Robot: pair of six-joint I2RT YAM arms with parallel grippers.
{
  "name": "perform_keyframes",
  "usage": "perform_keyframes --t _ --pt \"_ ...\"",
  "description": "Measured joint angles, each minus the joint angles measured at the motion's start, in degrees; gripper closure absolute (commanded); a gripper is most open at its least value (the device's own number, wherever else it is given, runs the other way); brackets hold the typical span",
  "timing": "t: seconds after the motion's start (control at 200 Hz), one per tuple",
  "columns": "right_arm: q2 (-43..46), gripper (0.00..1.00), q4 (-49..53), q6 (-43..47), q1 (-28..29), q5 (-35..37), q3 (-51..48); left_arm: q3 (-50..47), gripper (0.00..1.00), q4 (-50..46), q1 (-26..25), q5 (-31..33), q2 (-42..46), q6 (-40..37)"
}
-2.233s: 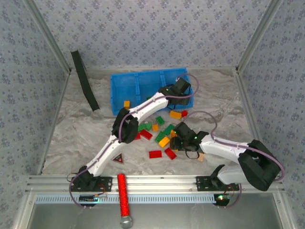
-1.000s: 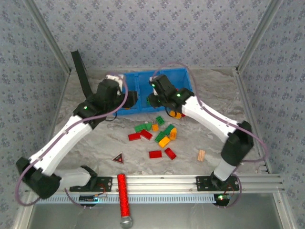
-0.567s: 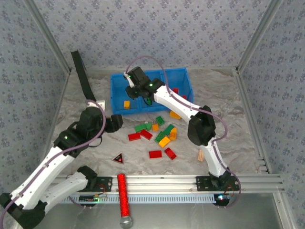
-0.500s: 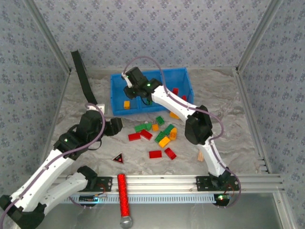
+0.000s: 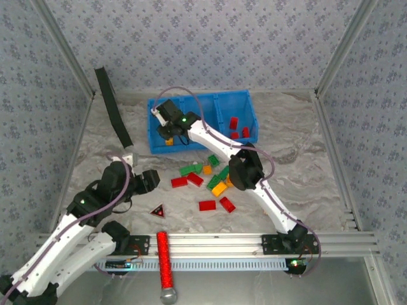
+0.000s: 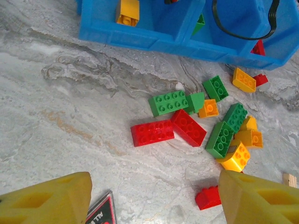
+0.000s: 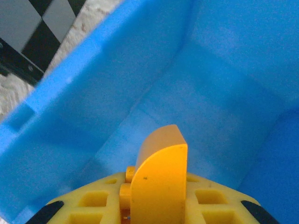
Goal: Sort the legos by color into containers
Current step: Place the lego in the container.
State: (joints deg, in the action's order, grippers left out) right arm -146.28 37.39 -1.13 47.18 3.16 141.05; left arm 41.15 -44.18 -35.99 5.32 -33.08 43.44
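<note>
The blue three-compartment bin [image 5: 203, 97] stands at the back. My right gripper [image 5: 166, 126] reaches over its left compartment, shut on an orange curved brick [image 7: 161, 170]; blue bin walls [image 7: 93, 93] surround it below. One yellow brick [image 6: 127, 11] lies in that compartment, a green one [image 6: 200, 23] in the middle, and red ones [image 5: 234, 123] in the right. Loose red, green and orange legos [image 5: 213, 178] lie scattered in front of the bin. My left gripper [image 5: 149, 180] hangs open near-left of the pile, with nothing between its fingers [image 6: 56, 198].
A dark red-edged triangle [image 5: 158, 211] lies near the left gripper. A tan ridged piece [image 6: 289, 179] sits at the pile's right. A black strip [image 5: 113, 105] leans at the back left. A red cylinder [image 5: 164, 260] rests on the front rail.
My right gripper has swept left and back, from over the loose pile to the bin's left compartment, and now holds the orange brick. The left arm has drawn back toward the near left.
</note>
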Motion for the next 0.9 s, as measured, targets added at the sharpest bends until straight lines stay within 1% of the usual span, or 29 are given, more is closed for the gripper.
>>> perform_keyframes --t 0.12,0.245,0.44,0.605,0.745,0.9 --pt "-0.11 0.71 1.62 -1.22 0.02 -0.22 -0.02 0.00 0.26 -2.34 0.00 0.00 0.42 0.17" --pt "-0.11 0.66 1.70 -1.88 0.24 -0.42 -0.68 0.00 0.26 -4.07 0.00 0.02 0.28 0.17" --pt "-0.11 0.59 1.95 -2.56 0.79 -1.03 -2.12 0.00 0.25 -4.90 0.00 -0.02 -0.81 0.15" --pt "-0.11 0.56 1.90 -2.71 0.98 -1.70 -2.10 -0.13 0.25 -4.94 0.00 -0.20 -1.31 -0.22" --pt "0.15 0.55 1.92 -2.67 0.96 -2.19 -2.10 -1.27 0.25 -3.23 0.00 -1.31 -5.20 -2.32" --pt "2.29 0.52 2.21 -2.45 0.96 -2.56 -2.12 -1.95 0.25 0.98 0.00 -3.50 -12.74 -6.78"
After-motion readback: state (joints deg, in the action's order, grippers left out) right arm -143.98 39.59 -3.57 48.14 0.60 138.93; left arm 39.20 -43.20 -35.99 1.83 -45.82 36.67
